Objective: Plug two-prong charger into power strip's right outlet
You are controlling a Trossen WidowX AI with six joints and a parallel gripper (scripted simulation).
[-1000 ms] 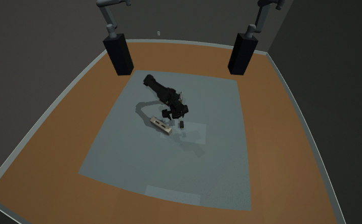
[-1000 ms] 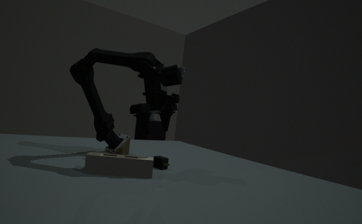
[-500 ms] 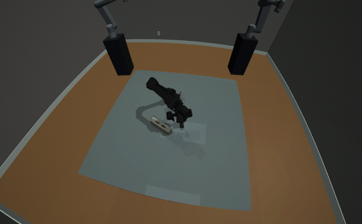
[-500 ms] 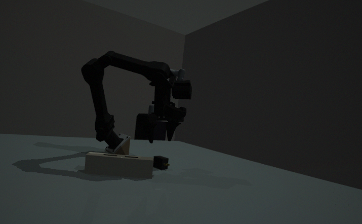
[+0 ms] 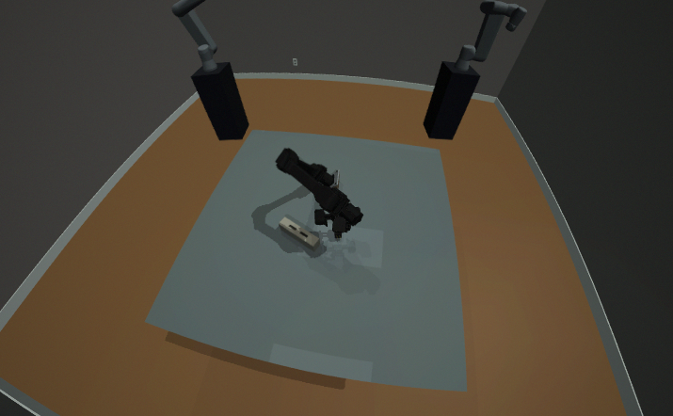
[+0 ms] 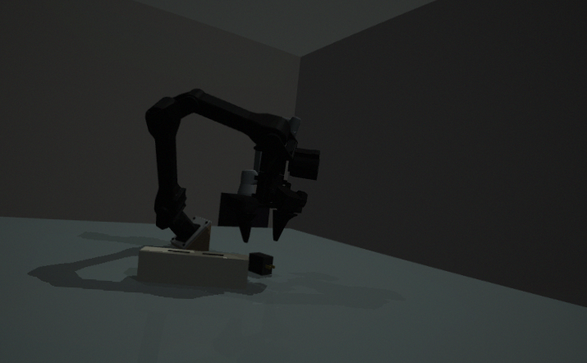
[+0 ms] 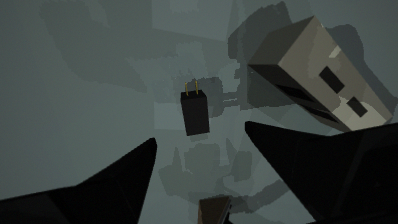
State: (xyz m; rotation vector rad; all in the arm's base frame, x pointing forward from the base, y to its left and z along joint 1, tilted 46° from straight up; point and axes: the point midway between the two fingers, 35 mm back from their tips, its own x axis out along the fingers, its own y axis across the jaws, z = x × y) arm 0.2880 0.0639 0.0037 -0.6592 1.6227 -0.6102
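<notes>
The black two-prong charger (image 6: 259,263) (image 7: 195,116) lies on the table, with its gold prongs pointing away from the arm's base. In the top view the gripper hides most of it. The cream power strip (image 5: 297,233) (image 6: 192,270) (image 7: 310,50) lies beside it at an angle, with two dark outlets facing up. My gripper (image 6: 261,241) (image 7: 201,133) is open and empty, pointing down. Its fingertips hang above the charger, and in the wrist view the charger shows between and slightly beyond them.
The arm's brown base block (image 5: 337,180) (image 6: 203,239) (image 7: 213,209) stands on the table (image 5: 406,320) behind the charger. The strip's near end is close to the charger and beside one finger. Two grey arms on dark pedestals (image 5: 221,103) (image 5: 450,103) stand beyond the table.
</notes>
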